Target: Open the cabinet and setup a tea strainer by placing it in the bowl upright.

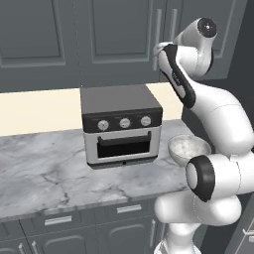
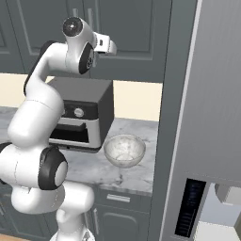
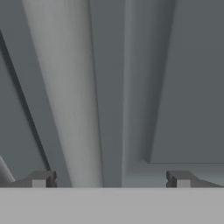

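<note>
Hand view, spread fingers (image 3: 41, 179) flanking cabinet's (image 3: 175, 87) smooth cylindrical silver handle (image 3: 65, 96)

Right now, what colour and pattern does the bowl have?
The bowl is white-grey with a marbled pattern, seen best in the right base view.

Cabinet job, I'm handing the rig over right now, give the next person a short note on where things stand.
Gripper: open, holding nothing, up close against the cabinet door, with the silver bar handle standing between its fingertips but not yet clamped.
Cabinet: door shut.
Bowl: upright on the marble counter, right of the toaster oven, nothing in it.
Done: approach to the handle.
Left: grip the handle, pull the door open, find the tea strainer, stand it upright in the bowl.
</note>
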